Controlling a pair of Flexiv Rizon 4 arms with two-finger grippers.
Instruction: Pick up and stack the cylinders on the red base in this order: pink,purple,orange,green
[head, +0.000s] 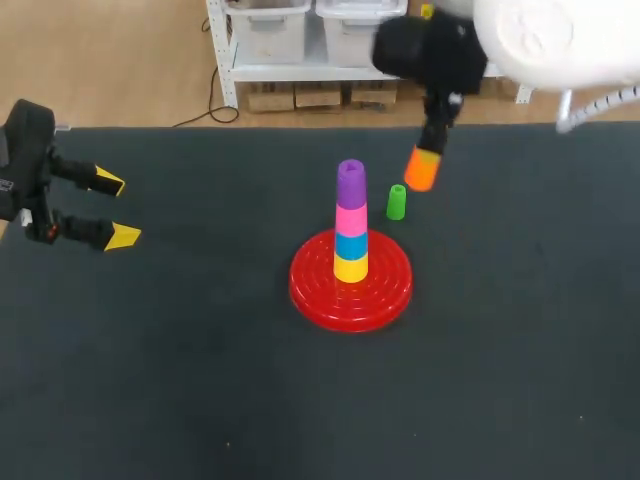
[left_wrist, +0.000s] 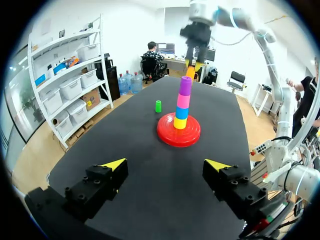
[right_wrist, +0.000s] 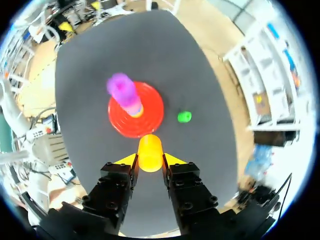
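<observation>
- A dark grey table (head: 200, 390) fills the head view, with one arm coming in from each side.
- The red base (head: 390, 295), a round ridged disc, lies near the middle of the table.
- Four cylinders stand upright on the base in one column: yellow cylinder (head: 350, 268) at the bottom, blue cylinder (head: 350, 245) on it, then the pink cylinder (head: 350, 218), and the purple cylinder (head: 351, 183) on top.
- The right gripper (right_wrist: 150, 159) grips the orange cylinder (head: 422, 170). The right wrist view shows a yellow-tipped finger pressed against each side of it.
- The orange cylinder pokes out past the fingertips and hangs clear of the table.
- From the right gripper, the base and its column lie just ahead of the held cylinder and slightly to one side. The purple top is the part of the column nearest the camera.
- The green cylinder (head: 397, 202) stands alone on the table, just beside the base and not touching it. It lies ahead of the right gripper, on the other side from the column.
- The left gripper (left_wrist: 167, 167) holds nothing. Its two fingers stand wide apart, well above the table near its left edge.
- From the left gripper, the base and column are well ahead, in line with the gap between its fingers. The green cylinder is further ahead still, off to one side of the base.
</observation>
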